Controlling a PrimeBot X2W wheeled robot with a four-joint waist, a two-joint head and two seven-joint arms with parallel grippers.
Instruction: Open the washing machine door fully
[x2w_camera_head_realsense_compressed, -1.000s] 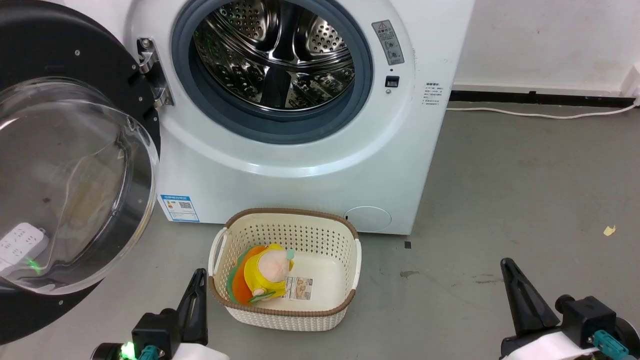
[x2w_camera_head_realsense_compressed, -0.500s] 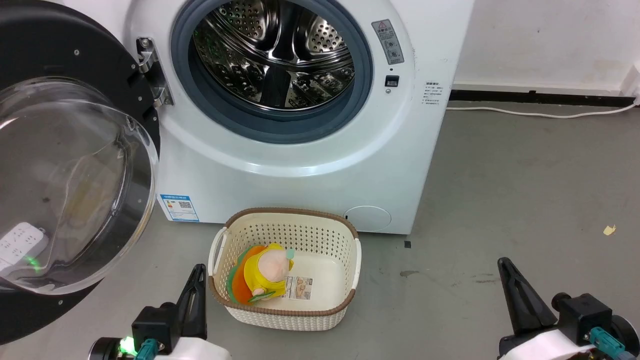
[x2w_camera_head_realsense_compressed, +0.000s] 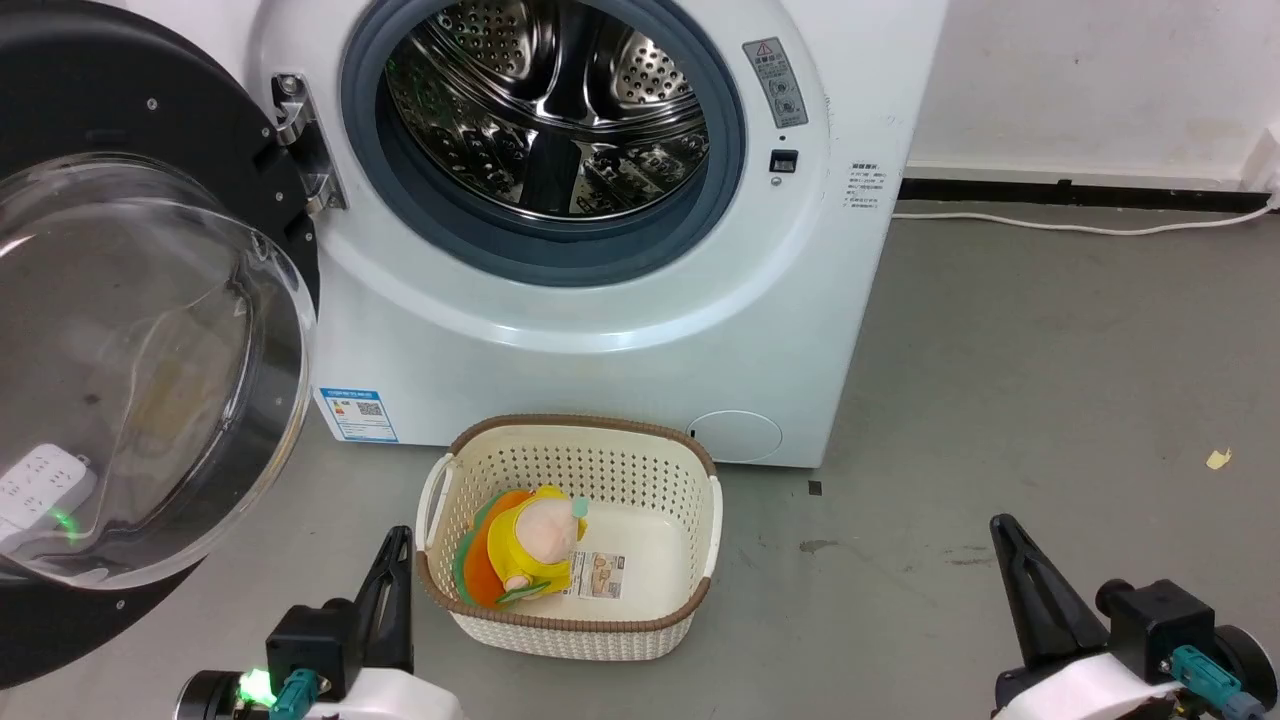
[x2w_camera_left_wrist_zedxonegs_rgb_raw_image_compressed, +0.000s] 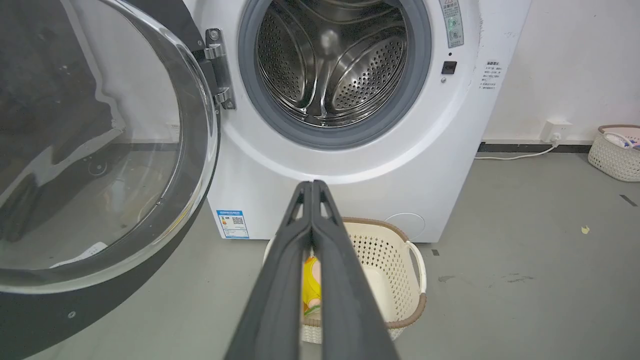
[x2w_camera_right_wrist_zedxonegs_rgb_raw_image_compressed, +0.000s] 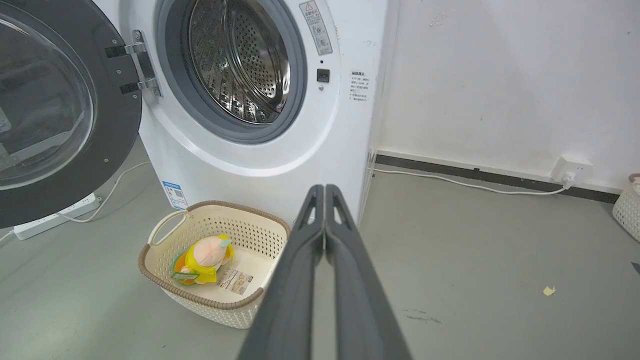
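Washing machine (x2w_camera_head_realsense_compressed: 600, 340): white front-loader, stands on the grey floor against a white wall, upper centre of the head view. Washing machine door (x2w_camera_head_realsense_compressed: 60, 90): swung wide out to the robot's left on its metal hinge (x2w_camera_head_realsense_compressed: 300, 140), inner face toward the camera, with the black rim and bulging clear glass bowl (x2w_camera_head_realsense_compressed: 140, 370) at the left edge of the head view; not touched by either gripper. Drum (x2w_camera_head_realsense_compressed: 550, 110): steel, perforated, fully exposed, ringed by the grey gasket (x2w_camera_head_realsense_compressed: 560, 255). Basket (x2w_camera_head_realsense_compressed: 580, 422): cream, perforated, brown rim, on the floor just in front of the machine. Left gripper (x2w_camera_head_realsense_compressed: 397, 545): low at lower left, just beside the basket's left rim, apart from the door; in the left wrist view its two dark fingers lie pressed together, nothing between them. Right gripper (x2w_camera_head_realsense_compressed: 1003, 530): low at lower right over bare floor, well apart from basket and machine; fingers likewise closed together and empty in the right wrist view. Plush toy (x2w_camera_head_realsense_compressed: 530, 545): yellow and orange, lying in the left half of the basket. Power strip (x2w_camera_right_wrist_zedxonegs_rgb_raw_image_compressed: 55, 220): white, on the floor behind the door. Round filter cap (x2w_camera_head_realsense_compressed: 735, 437): lower right of the machine front. Blue energy sticker (x2w_camera_head_realsense_compressed: 358, 414): lower left of the front. Yellow scrap (x2w_camera_head_realsense_compressed: 1217, 460): on the floor at right.
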